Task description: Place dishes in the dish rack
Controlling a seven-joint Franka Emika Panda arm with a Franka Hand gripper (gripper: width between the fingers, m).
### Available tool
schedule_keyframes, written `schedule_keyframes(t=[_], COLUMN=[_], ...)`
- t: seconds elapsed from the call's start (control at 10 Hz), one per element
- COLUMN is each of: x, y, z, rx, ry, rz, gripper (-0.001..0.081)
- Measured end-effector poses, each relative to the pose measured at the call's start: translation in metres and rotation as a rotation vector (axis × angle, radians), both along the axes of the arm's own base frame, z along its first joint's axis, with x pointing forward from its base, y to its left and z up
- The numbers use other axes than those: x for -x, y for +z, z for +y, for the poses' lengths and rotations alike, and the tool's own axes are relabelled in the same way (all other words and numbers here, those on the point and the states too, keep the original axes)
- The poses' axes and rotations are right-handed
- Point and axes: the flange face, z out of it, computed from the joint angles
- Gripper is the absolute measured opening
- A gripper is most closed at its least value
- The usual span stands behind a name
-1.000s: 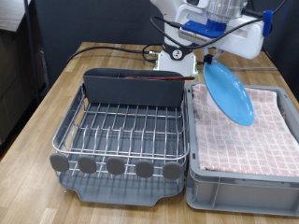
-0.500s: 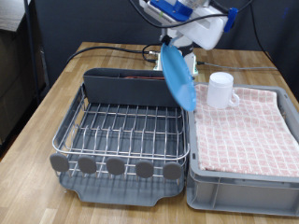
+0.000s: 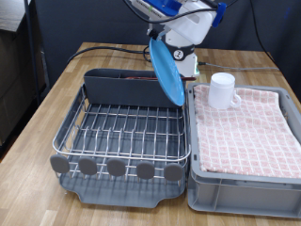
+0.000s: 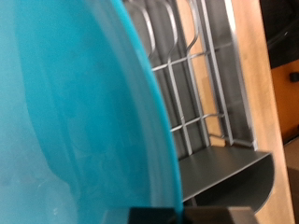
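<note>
a: where is the tool right now?

b: it hangs at the top of the exterior view, white and blue, above the back of the dish rack. it is clenched on the upper edge of a round, flat, light-blue plate.

a: how does the plate sit?

b: it is held nearly on edge, tilted, in the air. its lower rim is over the tall grey back compartment of the rack, towards the exterior view's right end of that compartment. i cannot tell whether the rim touches it.

a: what does the wrist view show?

b: the plate fills most of it as a broad blue curve. past its edge are silver wires of the rack grid and a strip of pale wooden bench. the tool's dark fingers are seen along the bottom.

a: describe the rack.

b: a dark grey plastic tray with a silver wire grid, with a row of round grey tabs along the edge nearest the exterior view's bottom. no dish rests on the grid.

a: what else is nearby?

b: just beside the rack, on the exterior view's right, is a grey bin lined with pink checked cloth. a small white cylindrical mug stands upside down on the cloth at the bin's far end, near the plate but apart from it. all of it rests on a light wooden bench.
</note>
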Motion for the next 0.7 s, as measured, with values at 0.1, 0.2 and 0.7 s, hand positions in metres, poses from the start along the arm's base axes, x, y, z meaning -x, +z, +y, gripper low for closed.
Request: schedule_keyframes(t=[0.1, 0.2, 0.7], x=[-0.001, -0.003, -0.007], y=[0.001, 0.002, 0.000], z=[-0.010, -0.020, -0.076], rx=[0.008, 0.022, 0.110], ry=[0.024, 0.054, 0.160], rz=[0.000, 0.001, 0.048], gripper=[0.0015, 0.0015, 0.0015])
